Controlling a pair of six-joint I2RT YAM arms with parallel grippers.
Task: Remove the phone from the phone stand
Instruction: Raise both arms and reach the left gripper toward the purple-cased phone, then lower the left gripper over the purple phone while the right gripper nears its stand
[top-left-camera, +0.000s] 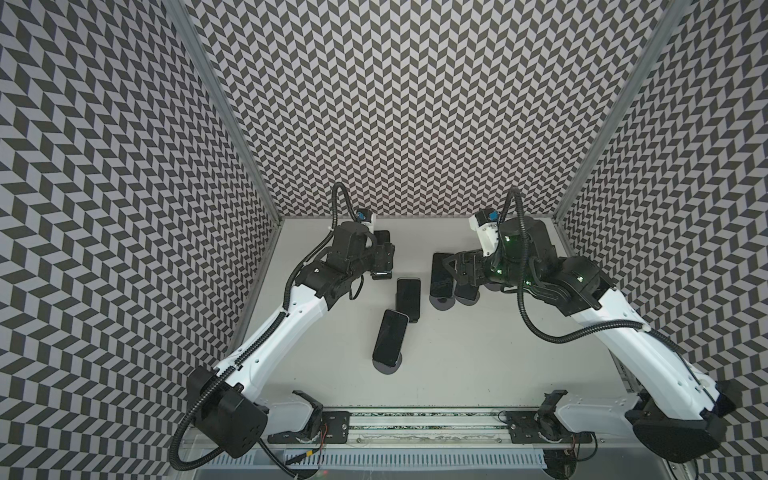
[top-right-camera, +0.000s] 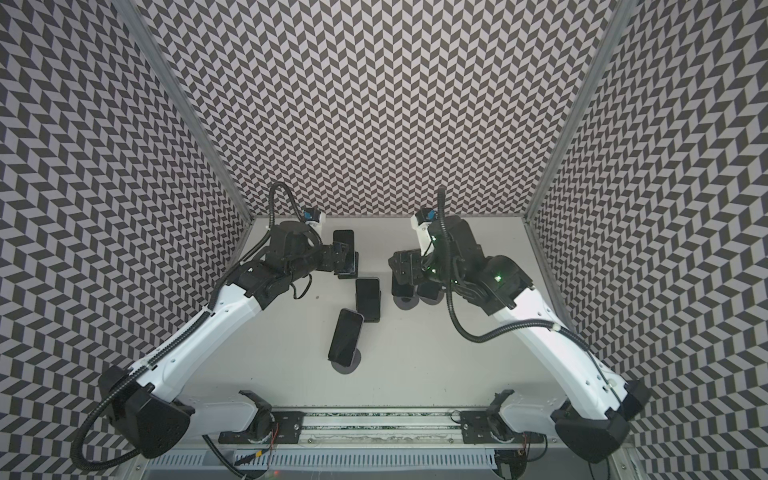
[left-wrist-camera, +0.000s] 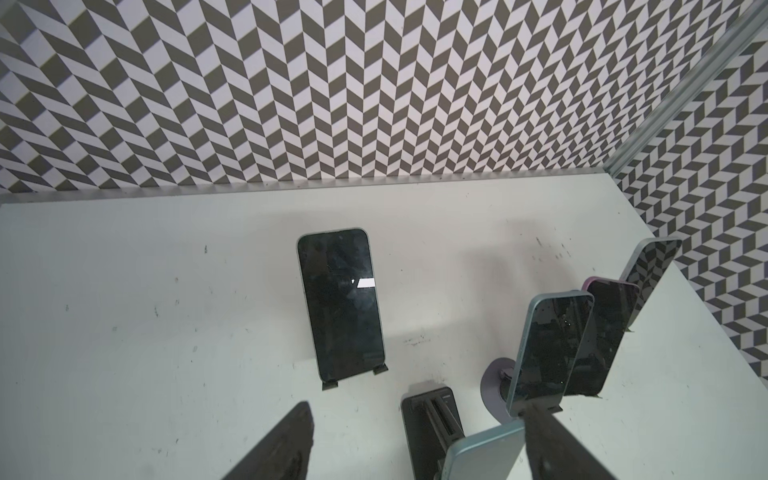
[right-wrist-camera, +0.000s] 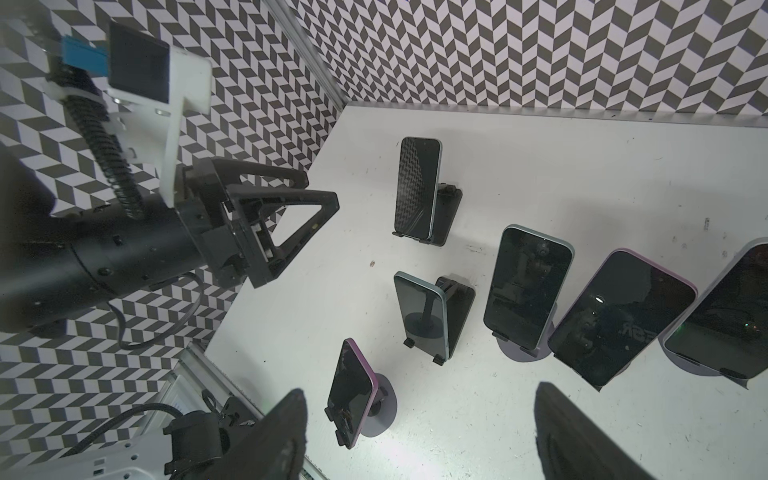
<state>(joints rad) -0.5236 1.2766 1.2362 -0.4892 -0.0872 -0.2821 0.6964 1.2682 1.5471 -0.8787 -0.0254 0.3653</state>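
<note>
Reference: I take the centre phone (top-left-camera: 408, 299) as my landmark. It has a light-blue edge and a dark screen, and it leans on a black stand (right-wrist-camera: 455, 307) on the white table (top-left-camera: 478, 357).
Rear phone: The rear phone (right-wrist-camera: 417, 189) sits in its own stand, behind and left of the centre phone.
Front purple phone: The front purple phone (top-left-camera: 389, 336) is just in front of the centre phone and a little left, on a round grey base (right-wrist-camera: 384, 409).
Right-hand phones: To the right of the centre phone I see a light-blue phone (right-wrist-camera: 528, 286), a right purple phone (right-wrist-camera: 619, 320) and an end phone (right-wrist-camera: 723, 311), side by side, each propped on a stand.
Left gripper: The left gripper (right-wrist-camera: 322, 189) hangs above the table, behind and left of the centre phone. Its jaws are apart with nothing between them. It overlaps the rear phone in both top views, but the right wrist view shows it apart from that phone.
Right gripper: The right gripper (right-wrist-camera: 419, 390) hangs to the right of the centre phone, above the light-blue phone and its neighbours. Its fingers (right-wrist-camera: 286, 432) are spread, empty and clear of every phone.
Task state: I find all six phones on their stands, none lifted.
</note>
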